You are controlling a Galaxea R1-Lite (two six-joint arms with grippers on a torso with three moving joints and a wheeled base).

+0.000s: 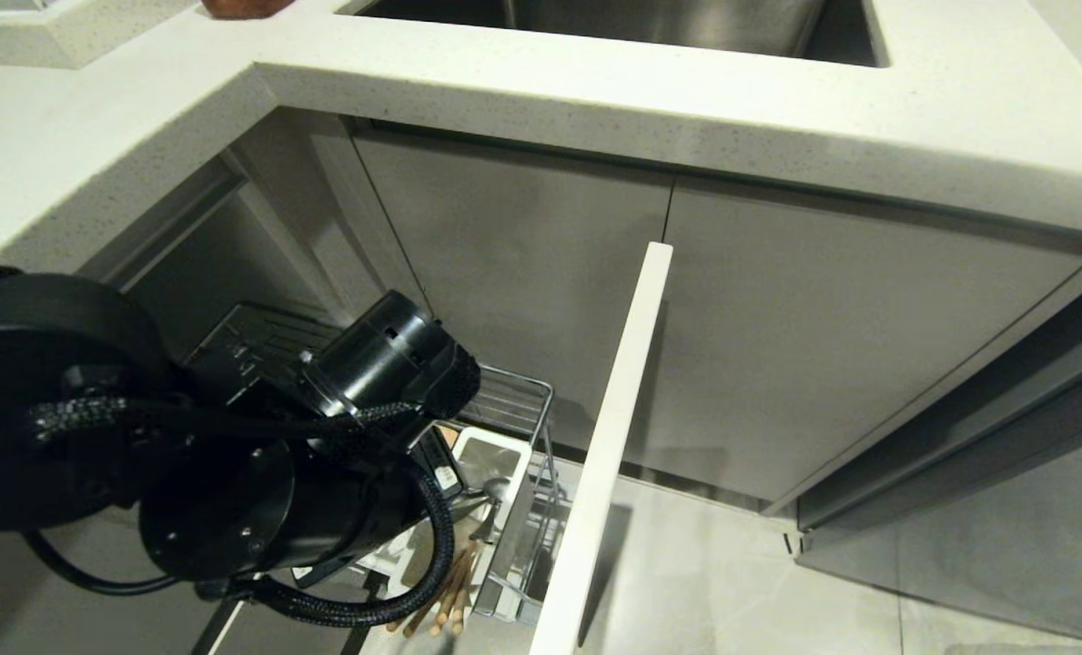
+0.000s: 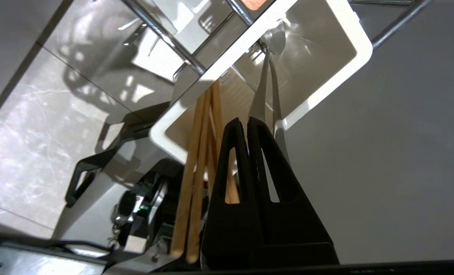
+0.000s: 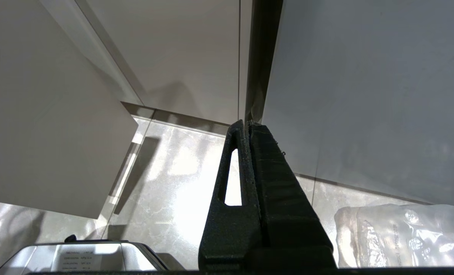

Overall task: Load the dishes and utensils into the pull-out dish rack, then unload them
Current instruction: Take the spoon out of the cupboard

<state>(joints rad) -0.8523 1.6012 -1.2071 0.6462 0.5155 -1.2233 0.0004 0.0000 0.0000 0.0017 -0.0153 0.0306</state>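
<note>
Left pincer (image 2: 247, 124): fingers pressed together, tips pinching the slim handle of the metal spoon (image 2: 267, 72); it hangs over the white utensil caddy (image 2: 358, 36); in the head view the black left arm (image 1: 231, 455) covers most of the rack
Metal spoon: bowl end down inside the caddy, near one of its inner walls; handle runs up between the fingertips
Chopsticks (image 2: 198, 160): light wood, several leaning side by side in the same caddy, just beside the spoon handle; their upper ends stick out past the caddy rim (image 1: 454, 587)
Pull-out dish rack (image 1: 518, 400): chrome wire basket drawn out from under the worktop (image 1: 686, 100); caddy seated at its corner; pale cabinet front (image 1: 609, 446) seen edge-on at its right
Right pincer (image 3: 248, 124): fingers closed flat on each other, holding nothing; it points at grey cabinet doors and the marbled floor (image 3: 173, 179)
Sink (image 1: 650, 23): steel basin set in the worktop above
</note>
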